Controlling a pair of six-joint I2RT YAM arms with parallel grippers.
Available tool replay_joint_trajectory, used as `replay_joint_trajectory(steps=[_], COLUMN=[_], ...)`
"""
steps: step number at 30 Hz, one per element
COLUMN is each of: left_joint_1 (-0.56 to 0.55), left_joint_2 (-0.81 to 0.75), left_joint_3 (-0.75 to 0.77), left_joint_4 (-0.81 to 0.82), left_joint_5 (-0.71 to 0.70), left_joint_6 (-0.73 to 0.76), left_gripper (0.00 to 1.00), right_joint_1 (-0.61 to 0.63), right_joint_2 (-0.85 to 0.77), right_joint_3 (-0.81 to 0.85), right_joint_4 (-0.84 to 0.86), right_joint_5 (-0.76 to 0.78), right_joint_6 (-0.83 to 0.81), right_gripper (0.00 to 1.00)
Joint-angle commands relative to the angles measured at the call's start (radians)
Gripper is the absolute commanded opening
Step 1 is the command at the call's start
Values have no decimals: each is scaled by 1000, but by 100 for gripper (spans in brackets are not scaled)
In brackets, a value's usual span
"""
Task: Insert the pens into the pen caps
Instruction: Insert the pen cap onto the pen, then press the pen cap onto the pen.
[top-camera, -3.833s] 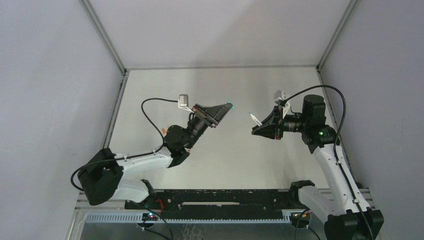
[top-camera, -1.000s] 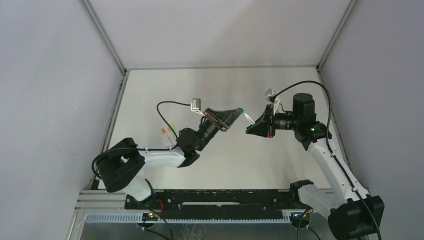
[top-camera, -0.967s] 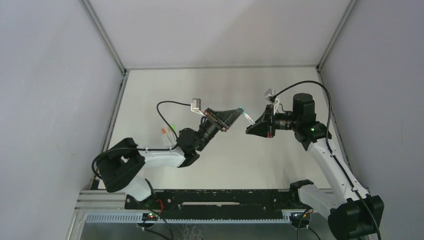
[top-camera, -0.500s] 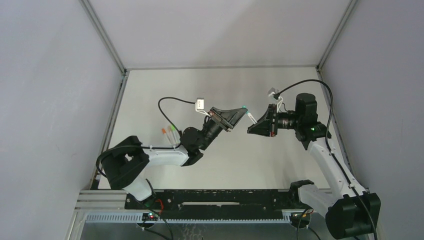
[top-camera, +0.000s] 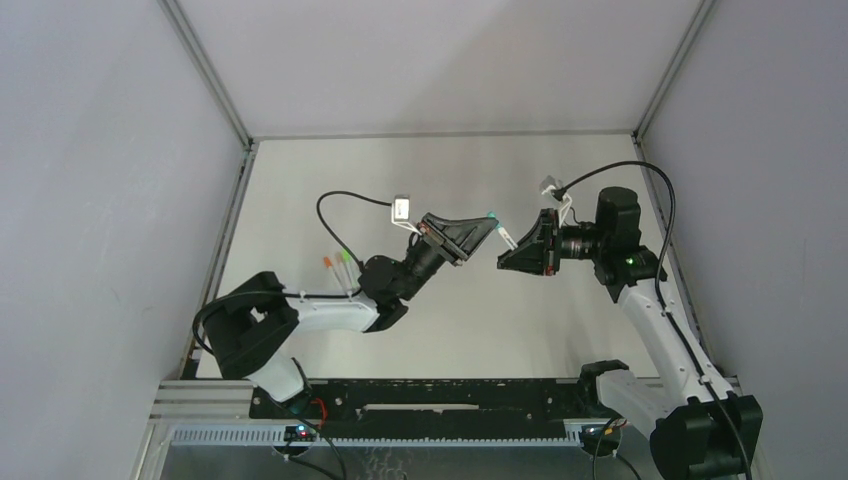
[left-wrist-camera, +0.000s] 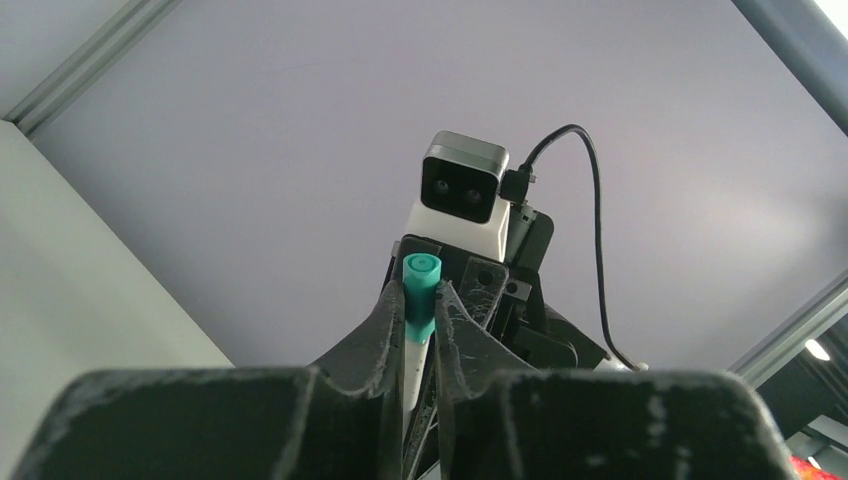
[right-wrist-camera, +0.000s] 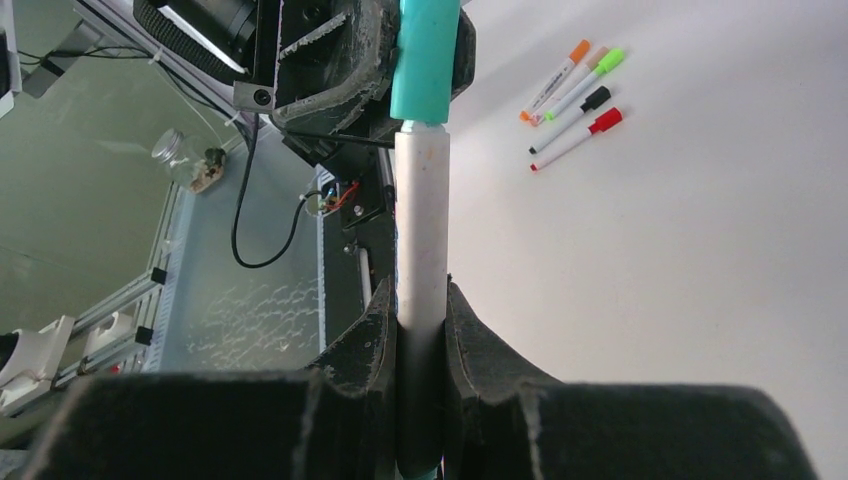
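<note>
Left gripper (top-camera: 487, 222), carrying the teal cap (top-camera: 491, 214), has travelled toward the bench's right edge. The gap to the right gripper (top-camera: 505, 258) has closed. The white pen (right-wrist-camera: 422, 220), formerly apart from the cap, now meets its mouth.

6 white pens (right-wrist-camera: 420, 230), 6 coloured caps (right-wrist-camera: 428, 50)
</note>
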Motion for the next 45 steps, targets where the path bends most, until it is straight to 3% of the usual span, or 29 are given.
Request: replay_joint_trajectory(steps=[1, 16, 27, 32, 36, 40, 45], left_joint_1=[-32, -39, -39, -39, -38, -34, 22], left_joint_2=[-37, -48, -144, -240, -376, -516, -591], left_joint_3=[-3, -16, -95, -153, -202, -215, -110], left_joint_4=[-27, -26, -88, -123, -202, -333, -585], left_joint_5=[74, 64, 53, 67, 67, 57, 166], left_joint_6=[20, 24, 97, 175, 312, 438, 436], left_gripper=[18, 33, 58, 63, 74, 99, 100], right_joint_1=[11, 6, -5, -9, -12, -11, -9], right_joint_2=[-25, -37, -46, -49, -64, -61, -60], right_joint_3=[6, 6, 6, 6, 6, 34, 36], right_joint_4=[36, 45, 47, 33, -15, -119, -144], right_joint_5=[-62, -80, -97, -119, -146, -160, -166], right_joint_6=[-45, -39, -40, -63, -139, -254, -285], right_gripper=[0, 0, 0, 0, 0, 0, 0])
